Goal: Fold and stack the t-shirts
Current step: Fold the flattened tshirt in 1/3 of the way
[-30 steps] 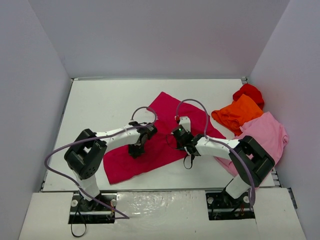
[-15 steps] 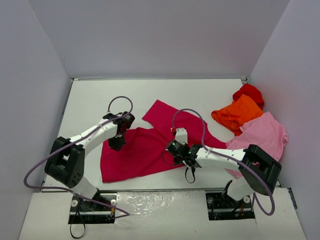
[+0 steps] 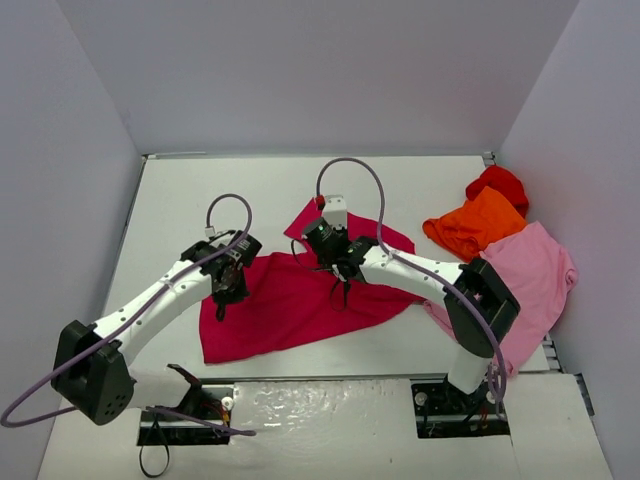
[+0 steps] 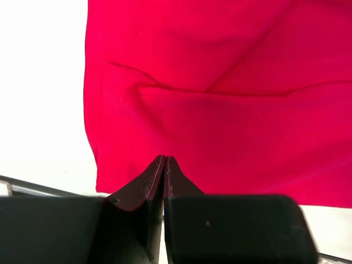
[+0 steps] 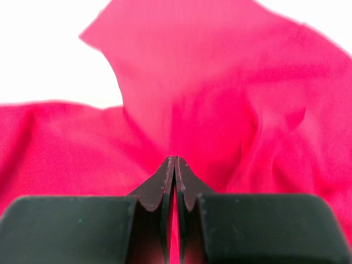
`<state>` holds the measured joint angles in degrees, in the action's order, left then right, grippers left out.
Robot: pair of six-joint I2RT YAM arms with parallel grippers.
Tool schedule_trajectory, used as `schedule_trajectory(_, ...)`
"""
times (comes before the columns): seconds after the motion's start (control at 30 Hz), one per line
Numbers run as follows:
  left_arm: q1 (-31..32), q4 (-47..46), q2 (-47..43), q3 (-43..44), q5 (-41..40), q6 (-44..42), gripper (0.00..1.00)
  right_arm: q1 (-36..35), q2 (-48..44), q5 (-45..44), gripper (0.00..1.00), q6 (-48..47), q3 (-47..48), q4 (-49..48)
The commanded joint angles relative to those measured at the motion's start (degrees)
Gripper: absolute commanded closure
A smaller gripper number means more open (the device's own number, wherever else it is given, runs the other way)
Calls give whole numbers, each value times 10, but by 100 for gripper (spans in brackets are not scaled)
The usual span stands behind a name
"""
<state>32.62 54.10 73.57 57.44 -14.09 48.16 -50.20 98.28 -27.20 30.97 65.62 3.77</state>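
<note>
Top external: left gripper (image 3: 222,297), right gripper (image 3: 338,278) hover closed and empty over crimson shirt (image 3: 290,310); fold looks barely begun. Orange shirt (image 3: 475,228), red shirt (image 3: 497,184), pink shirt (image 3: 535,265) lie past right fingers (image 5: 190,190), unfolded.

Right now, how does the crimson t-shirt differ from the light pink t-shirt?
The crimson t-shirt is deep magenta-red; the light pink t-shirt is pale. The crimson one lies midway across the table, under the left gripper and the right gripper but not held; the pink one lies at the right edge, held by neither. Both are plain cloth, not yet folded.
</note>
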Motion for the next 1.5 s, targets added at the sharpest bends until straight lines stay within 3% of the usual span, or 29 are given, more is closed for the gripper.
schedule_trajectory(0.0, 8, -2, 8, -27, 16, 24, 100, 50, 47, -15, 100, -78, 80, -50)
schedule_trajectory(0.23, 48, -49, 47, -44, 30, 47, 100, 130, 205, 65, 100, -91, 150, -85)
schedule_trajectory(0.5, 77, -59, 113, -11, 20, 46, 100, 176, 308, 70, 100, -117, 228, -100)
schedule_trajectory(0.93, 86, -100, 182, -23, 32, 44, 100, 270, 313, 69, 100, -120, 224, -108)
schedule_trajectory(1.2, 87, -107, 178, -48, 29, 52, 100, 283, 303, 69, 100, -133, 231, -135)
schedule_trajectory(1.23, 87, -108, 176, -50, 28, 53, 100, 283, 297, 65, 96, -132, 225, -144)
schedule_trajectory(1.3, 87, -103, 168, -55, 18, 57, 100, 282, 258, 62, 67, -134, 196, -193)
schedule_trajectory(1.4, 87, -95, 159, -58, 3, 59, 100, 278, 204, 50, 34, -136, 161, -222)
schedule_trajectory(1.43, 87, -92, 157, -58, -2, 59, 100, 276, 180, 48, 25, -136, 152, -225)
schedule_trajectory(1.47, 87, -90, 154, -57, -6, 59, 100, 271, 152, 50, 24, -135, 143, -222)
